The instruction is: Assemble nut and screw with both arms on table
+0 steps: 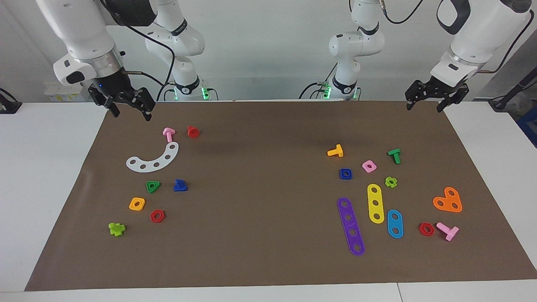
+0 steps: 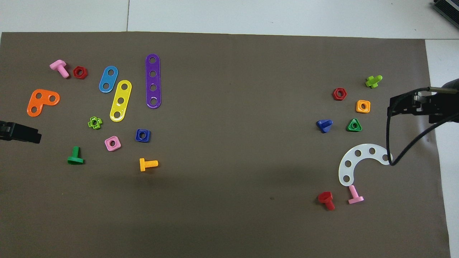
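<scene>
Parts count, both arms idle

Writing: none readable. Nut (image 1: 345, 173), one, lies flat on the mat (image 1: 268, 251) beside the pink square nut (image 1: 369, 166), toward the left arm's end. Screw (image 1: 180, 185), one, stands on its head beside the green triangle nut (image 1: 153, 186). Left gripper (image 1: 436, 98) and right gripper (image 1: 126, 105) hang empty, fingers spread wide. Strips: three.
</scene>
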You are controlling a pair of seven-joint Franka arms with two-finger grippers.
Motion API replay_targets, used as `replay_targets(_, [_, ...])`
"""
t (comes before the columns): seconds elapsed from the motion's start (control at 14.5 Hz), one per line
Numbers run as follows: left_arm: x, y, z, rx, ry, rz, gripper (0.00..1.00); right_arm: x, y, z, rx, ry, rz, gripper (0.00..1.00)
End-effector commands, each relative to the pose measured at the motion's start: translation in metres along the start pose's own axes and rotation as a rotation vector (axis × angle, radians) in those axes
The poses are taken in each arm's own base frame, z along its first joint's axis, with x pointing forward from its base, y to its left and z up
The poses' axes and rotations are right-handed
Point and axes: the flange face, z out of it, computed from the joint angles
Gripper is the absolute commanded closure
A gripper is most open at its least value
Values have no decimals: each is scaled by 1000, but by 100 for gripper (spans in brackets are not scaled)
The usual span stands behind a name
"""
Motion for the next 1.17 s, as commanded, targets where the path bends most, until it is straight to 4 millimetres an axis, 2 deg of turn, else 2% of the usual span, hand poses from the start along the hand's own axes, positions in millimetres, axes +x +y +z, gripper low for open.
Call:
replay_targets(0.0, [-3,0,0,28,5,-10,0,0,1,1,21,-2,-21,0])
replay_targets(0.28, [-3,0,1,28,4,-10,0,-2,2,2,20,-14,-30,0])
replay_targets(0.48, [-6,5,10,27,-4,-7,0,1,6,6,23,1,-24,1])
replay_targets(0.62, [-6,19,24,31,4,2,0,-1,6,19,25,13,-27,1])
replay_targets(0.83, [2,23,48,24,6,12,0,-6,4,59,31,59,-45,3])
replay_targets(1.1, [20,41,93,-8,41,12,0,13,-1,106,32,63,-61,4])
